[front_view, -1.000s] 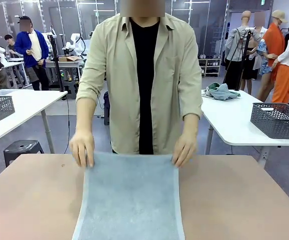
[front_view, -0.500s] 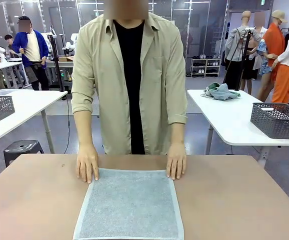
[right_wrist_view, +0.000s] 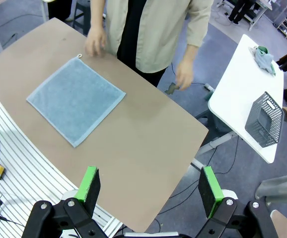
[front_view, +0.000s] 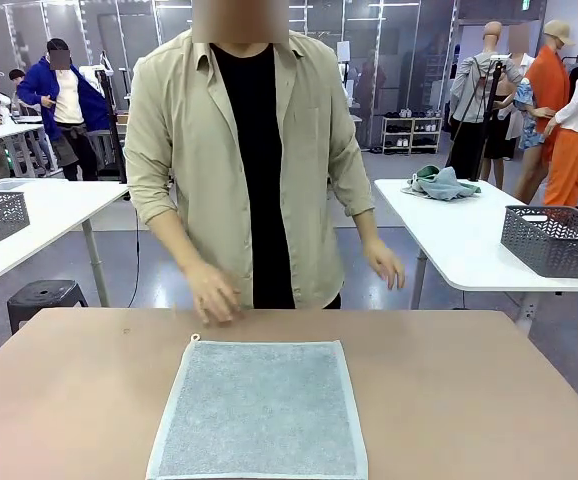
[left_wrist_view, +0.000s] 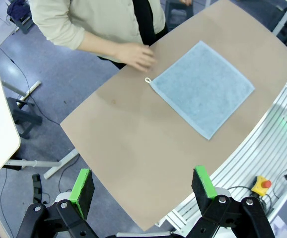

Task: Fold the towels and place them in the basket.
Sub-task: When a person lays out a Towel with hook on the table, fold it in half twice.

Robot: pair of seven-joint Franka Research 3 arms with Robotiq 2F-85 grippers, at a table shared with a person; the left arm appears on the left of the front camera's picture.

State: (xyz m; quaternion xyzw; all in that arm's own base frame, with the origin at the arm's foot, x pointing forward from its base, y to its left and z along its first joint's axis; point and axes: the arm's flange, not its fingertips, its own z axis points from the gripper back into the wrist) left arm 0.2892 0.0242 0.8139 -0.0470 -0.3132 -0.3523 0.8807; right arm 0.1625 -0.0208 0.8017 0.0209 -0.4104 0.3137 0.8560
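Grey-blue towel [front_view: 259, 408] flat on table [front_view: 469, 400], person's hands [front_view: 214, 295] off it; left gripper [left_wrist_view: 141, 173], right gripper [right_wrist_view: 148, 171] both released

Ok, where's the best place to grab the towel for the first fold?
Probably the two near corners, left claw on one, right claw on the other, coming down from the robot's side. The towel lies flat and square on the table, so only its hemmed edge offers a pinch, and the near edge is closest to both arms.

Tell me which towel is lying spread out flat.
The grey-blue towel on the brown table; the other towels sit crumpled on the right-hand white table.
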